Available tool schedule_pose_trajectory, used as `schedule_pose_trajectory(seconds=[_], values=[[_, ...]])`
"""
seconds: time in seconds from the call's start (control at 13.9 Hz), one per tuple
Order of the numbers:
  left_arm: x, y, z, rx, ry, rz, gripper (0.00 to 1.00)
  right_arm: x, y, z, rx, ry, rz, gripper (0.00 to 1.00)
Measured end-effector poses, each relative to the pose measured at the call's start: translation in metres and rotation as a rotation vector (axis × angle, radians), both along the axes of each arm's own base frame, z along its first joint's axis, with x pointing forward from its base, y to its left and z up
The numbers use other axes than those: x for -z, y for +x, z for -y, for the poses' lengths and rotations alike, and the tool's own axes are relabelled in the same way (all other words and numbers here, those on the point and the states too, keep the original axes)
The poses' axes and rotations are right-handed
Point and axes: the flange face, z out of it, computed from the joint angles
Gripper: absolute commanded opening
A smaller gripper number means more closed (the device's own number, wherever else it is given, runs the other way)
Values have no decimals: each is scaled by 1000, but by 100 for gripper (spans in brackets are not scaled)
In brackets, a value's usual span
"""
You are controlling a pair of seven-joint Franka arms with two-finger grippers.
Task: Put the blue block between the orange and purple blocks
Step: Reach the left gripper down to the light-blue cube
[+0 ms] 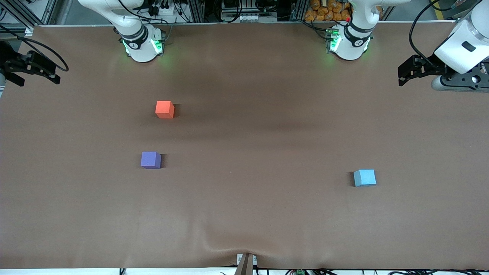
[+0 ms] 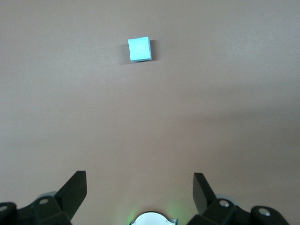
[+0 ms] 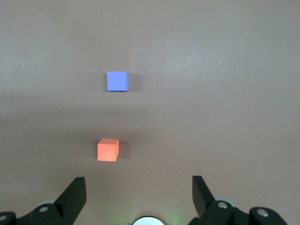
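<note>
The blue block (image 1: 365, 177) sits on the brown table toward the left arm's end; it also shows in the left wrist view (image 2: 139, 49). The orange block (image 1: 165, 109) and the purple block (image 1: 151, 159) stand apart toward the right arm's end, the purple one nearer the front camera. Both show in the right wrist view: orange (image 3: 108, 150), purple (image 3: 117, 80). My left gripper (image 1: 401, 75) (image 2: 139, 187) hangs open and empty over the left arm's end of the table. My right gripper (image 1: 56, 74) (image 3: 139, 187) hangs open and empty over the right arm's end.
The arm bases (image 1: 143, 46) (image 1: 349, 42) stand along the table's edge farthest from the front camera. The brown cover (image 1: 244, 133) has a wrinkle (image 1: 214, 242) near the front edge, by a small clamp (image 1: 245, 263).
</note>
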Motion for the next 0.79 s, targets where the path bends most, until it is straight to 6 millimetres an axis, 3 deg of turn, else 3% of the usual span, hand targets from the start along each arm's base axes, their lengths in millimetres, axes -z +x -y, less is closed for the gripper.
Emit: schedule_pose_trajectory(seconds=[0.29,0.5,0.79], values=[[2,2,0,-1,0,-4,100,0,0,0,0,0,0,100],[10,15,0,-1,-2,-14,100,0,0,0,0,0,0,100],[53,50,-3,-13,0,-70,100,1,0,0,0,0,-2,100]])
